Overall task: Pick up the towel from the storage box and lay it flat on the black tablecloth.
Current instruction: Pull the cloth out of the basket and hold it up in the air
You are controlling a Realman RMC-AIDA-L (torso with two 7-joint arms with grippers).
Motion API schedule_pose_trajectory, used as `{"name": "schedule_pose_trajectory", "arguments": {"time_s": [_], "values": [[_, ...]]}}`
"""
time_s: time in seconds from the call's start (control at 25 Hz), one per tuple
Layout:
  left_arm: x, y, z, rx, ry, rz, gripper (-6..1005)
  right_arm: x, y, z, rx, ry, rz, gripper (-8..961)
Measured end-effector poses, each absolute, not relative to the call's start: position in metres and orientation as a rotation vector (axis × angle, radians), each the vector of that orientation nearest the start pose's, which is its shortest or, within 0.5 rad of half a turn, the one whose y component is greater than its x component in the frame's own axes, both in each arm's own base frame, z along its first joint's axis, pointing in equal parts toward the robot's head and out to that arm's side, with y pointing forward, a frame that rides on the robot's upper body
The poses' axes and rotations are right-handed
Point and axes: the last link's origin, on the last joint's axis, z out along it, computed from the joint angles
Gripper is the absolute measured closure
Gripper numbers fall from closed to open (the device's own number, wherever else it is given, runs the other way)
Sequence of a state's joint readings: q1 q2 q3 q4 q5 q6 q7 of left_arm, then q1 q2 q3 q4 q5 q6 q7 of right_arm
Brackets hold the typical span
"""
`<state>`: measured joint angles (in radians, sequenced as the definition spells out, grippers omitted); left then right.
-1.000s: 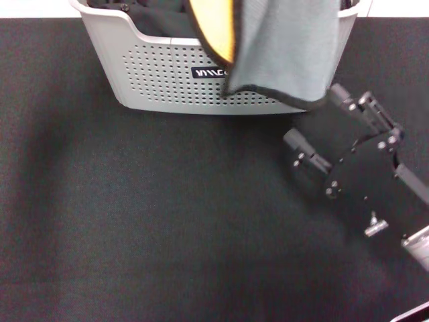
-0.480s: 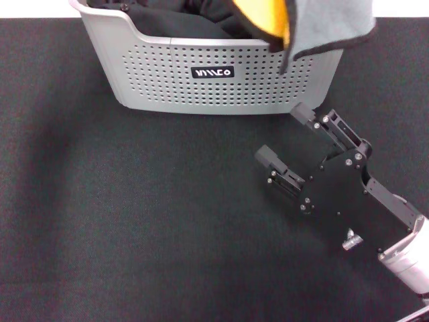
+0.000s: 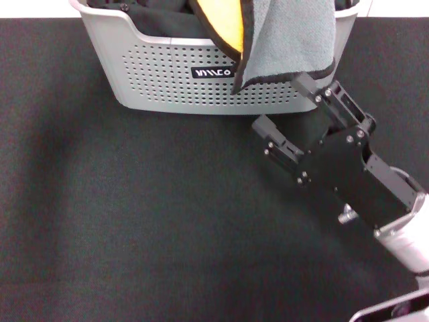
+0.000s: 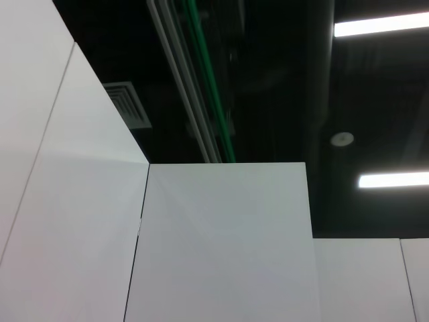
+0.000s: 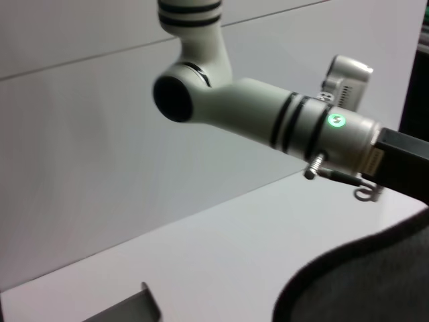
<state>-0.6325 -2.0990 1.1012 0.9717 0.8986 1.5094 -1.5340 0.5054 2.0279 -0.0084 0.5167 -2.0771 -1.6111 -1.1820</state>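
Towel (image 3: 288,40) — grey, black-edged, orange-backed

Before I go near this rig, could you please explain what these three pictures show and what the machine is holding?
It is a robot with two arms, and each arm ends in a gripper. The head picture looks down from the robot's head onto a black cloth that covers the work surface. At the far side stands a grey basket. A grey towel with an orange side hangs down over the basket's front. Its top runs out of the picture, so what holds it is not shown there. The right gripper is just below the towel's lower corner, with its jaws open and holding nothing. The right wrist picture looks across at the white left arm, raised high. The left wrist picture shows only the ceiling and white panels.
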Motion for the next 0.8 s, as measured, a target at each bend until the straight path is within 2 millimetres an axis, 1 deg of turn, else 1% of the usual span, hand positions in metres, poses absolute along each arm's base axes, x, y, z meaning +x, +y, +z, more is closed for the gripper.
{"name": "schedule_pose_trajectory", "arguments": {"time_s": [0.32, 0.44, 0.64, 0.8], "values": [[-0.063, 0.366, 0.089, -2.309, -0.107, -1.861, 931, 0.181, 0.258, -0.081, -1.566, -1.0, 0.597, 225], [-0.063, 0.367, 0.088, -2.311, -0.112, -1.862, 930, 0.179, 0.261, -0.079, -1.557, -0.995, 0.595, 229], [-0.063, 0.367, 0.087, -2.311, -0.114, -1.864, 929, 0.176, 0.275, -0.075, -1.542, -0.968, 0.572, 235], [-0.065, 0.367, 0.087, -2.309, -0.123, -1.861, 928, 0.175, 0.278, -0.072, -1.54, -0.952, 0.589, 240]]}}
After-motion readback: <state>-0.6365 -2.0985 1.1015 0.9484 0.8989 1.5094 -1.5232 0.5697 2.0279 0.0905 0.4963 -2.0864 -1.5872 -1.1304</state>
